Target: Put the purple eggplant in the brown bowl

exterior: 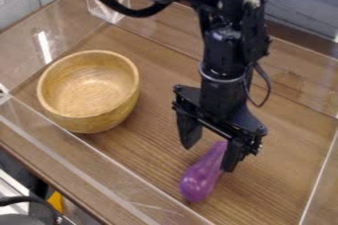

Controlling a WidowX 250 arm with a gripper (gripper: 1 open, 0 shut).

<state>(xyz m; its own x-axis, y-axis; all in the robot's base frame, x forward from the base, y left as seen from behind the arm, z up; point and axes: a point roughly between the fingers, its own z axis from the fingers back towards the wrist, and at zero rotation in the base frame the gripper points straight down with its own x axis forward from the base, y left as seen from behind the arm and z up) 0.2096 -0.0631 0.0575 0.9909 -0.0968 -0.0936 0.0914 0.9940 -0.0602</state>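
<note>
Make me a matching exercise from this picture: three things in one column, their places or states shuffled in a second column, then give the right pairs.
Column one:
1. purple eggplant
2. brown bowl
3. gripper

Column two:
A. empty, at the left of the wooden table
B. open, pointing down, a finger on either side of the stem end
C. lying on the table near the front edge

Pairs: 1-C, 2-A, 3-B
</note>
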